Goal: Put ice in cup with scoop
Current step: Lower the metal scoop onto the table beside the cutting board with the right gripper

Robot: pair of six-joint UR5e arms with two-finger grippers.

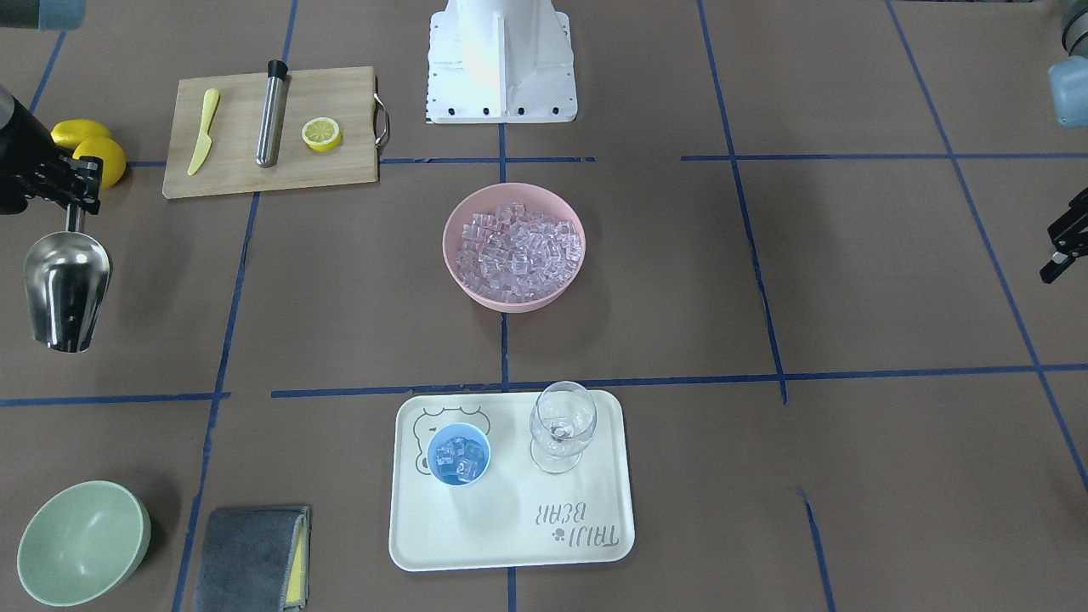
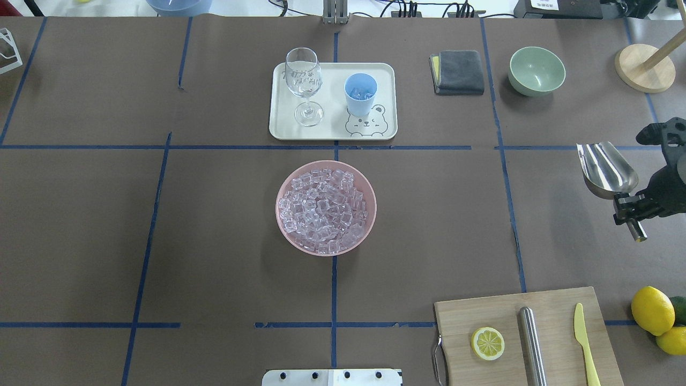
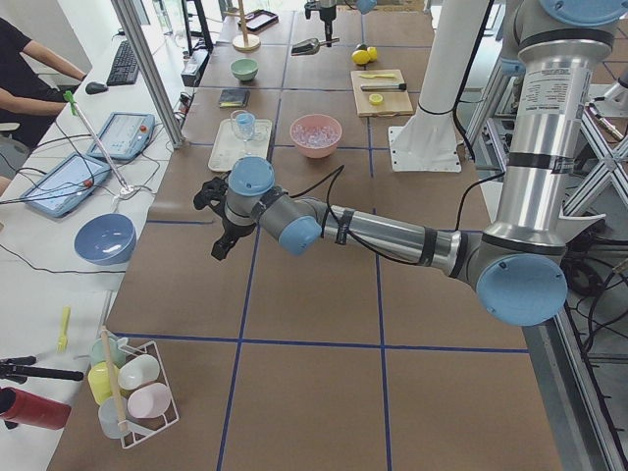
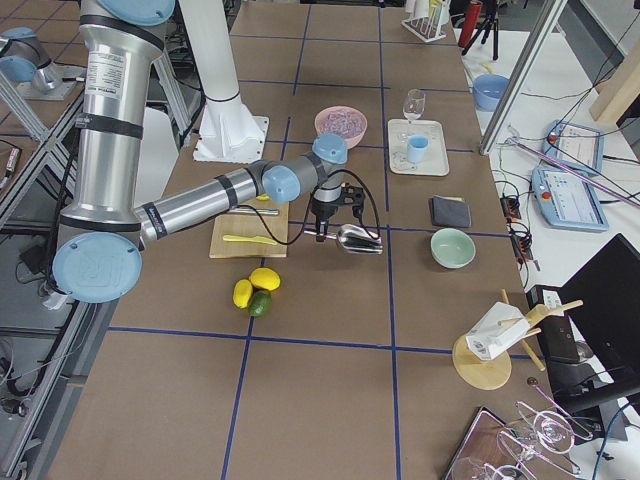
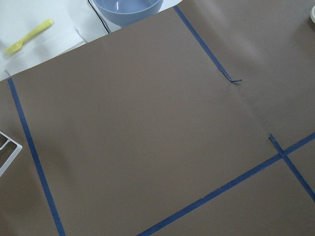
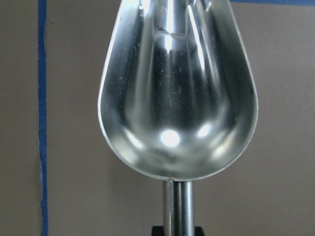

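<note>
The steel scoop (image 1: pixel 66 289) is held by its rod handle in my right gripper (image 1: pixel 78 194), above the table at its right end. It also shows in the overhead view (image 2: pixel 605 169), far from the bowl. In the right wrist view the scoop's trough (image 6: pixel 177 98) is empty. The light-blue cup (image 1: pixel 459 455) stands on the white tray (image 1: pixel 510 544) and holds a few ice cubes (image 1: pixel 460 459). Most ice (image 1: pixel 517 246) fills the pink bowl (image 1: pixel 476 293) at the table's middle. My left gripper (image 1: pixel 1067 242) is open and empty at the table's left end.
A clear wine glass (image 1: pixel 561 425) stands beside the cup on the tray. A cutting board (image 1: pixel 238 170) carries a steel cylinder (image 1: pixel 272 115), a half lemon (image 1: pixel 321 133) and a yellow knife (image 1: pixel 202 132). Lemons (image 1: pixel 89 144), a green bowl (image 1: pixel 81 544) and a grey cloth (image 1: pixel 251 557) lie on the right side.
</note>
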